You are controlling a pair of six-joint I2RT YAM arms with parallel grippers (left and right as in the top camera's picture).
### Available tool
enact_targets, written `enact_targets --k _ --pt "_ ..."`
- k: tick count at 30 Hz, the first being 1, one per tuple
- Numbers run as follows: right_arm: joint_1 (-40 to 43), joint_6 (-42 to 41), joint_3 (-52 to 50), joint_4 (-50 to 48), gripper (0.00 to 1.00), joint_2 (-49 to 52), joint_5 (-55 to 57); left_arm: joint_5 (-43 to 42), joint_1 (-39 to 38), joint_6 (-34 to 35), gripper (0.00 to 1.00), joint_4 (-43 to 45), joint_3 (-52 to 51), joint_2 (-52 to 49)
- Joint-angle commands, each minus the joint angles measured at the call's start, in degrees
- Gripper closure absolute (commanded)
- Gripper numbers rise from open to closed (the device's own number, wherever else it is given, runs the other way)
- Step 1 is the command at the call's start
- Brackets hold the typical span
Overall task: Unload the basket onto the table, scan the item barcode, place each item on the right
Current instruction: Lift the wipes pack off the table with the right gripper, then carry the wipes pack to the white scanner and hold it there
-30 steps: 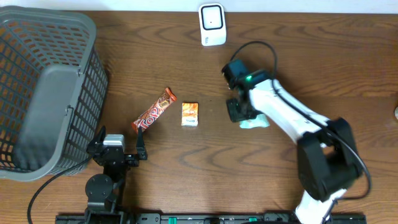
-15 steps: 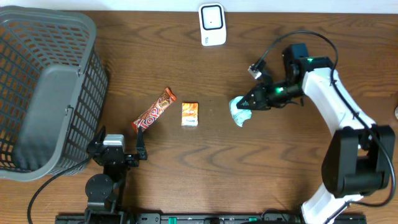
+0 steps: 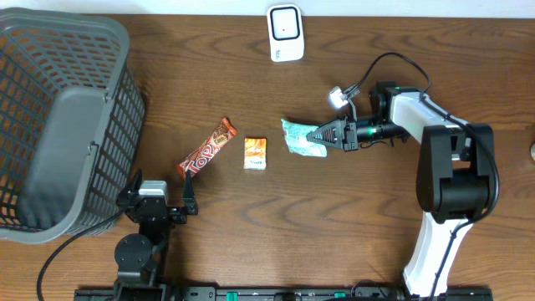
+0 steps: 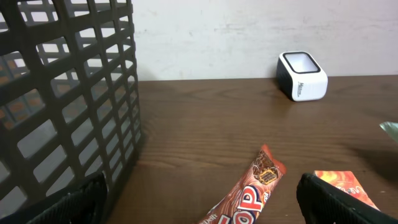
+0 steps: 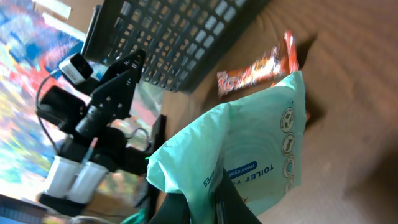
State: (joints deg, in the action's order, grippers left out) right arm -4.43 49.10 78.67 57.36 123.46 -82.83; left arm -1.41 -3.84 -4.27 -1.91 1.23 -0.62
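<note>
The item is a teal toilet-tissue packet [image 3: 298, 137], held off the table just right of centre with my right gripper [image 3: 321, 134] shut on its right edge. In the right wrist view the packet [image 5: 252, 146] fills the middle, pinched between the dark fingers [image 5: 186, 208] at the bottom. The white barcode scanner [image 3: 285, 33] stands at the table's far edge, above and slightly left of the packet. My left gripper [image 3: 160, 192] rests open near the front left, and nothing is between its fingers [image 4: 339, 202].
A brown chocolate bar [image 3: 207, 147] and a small orange packet [image 3: 255, 154] lie left of the held packet. A large grey mesh basket [image 3: 58, 117] fills the left side. The scanner [image 4: 301, 76] also shows in the left wrist view, beyond the bar [image 4: 249, 193].
The right arm picked the teal packet up from the table and carried it left, with the wrist turned level. The left arm has stayed still.
</note>
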Motion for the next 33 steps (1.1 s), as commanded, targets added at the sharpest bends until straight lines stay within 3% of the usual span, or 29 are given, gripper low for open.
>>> enact_targets --k 1,14,30,33 --pt "-1.0 6.4 0.0 -3.0 0.99 0.7 -6.7 0.5 0.2 0.5 0.02 -2.1 -1.0 0.4" --pt "-1.3 3.1 0.0 -7.7 0.99 0.7 -6.7 0.5 0.2 0.5 0.02 -2.1 -1.0 0.4" --pt "0.4 -35.1 0.0 -5.9 0.99 0.7 -6.6 0.5 0.2 0.5 0.02 -2.1 -1.0 0.4" --pt "0.7 -36.6 0.0 -2.0 0.99 0.7 -6.6 0.5 0.2 0.5 0.02 -2.1 -1.0 0.4"
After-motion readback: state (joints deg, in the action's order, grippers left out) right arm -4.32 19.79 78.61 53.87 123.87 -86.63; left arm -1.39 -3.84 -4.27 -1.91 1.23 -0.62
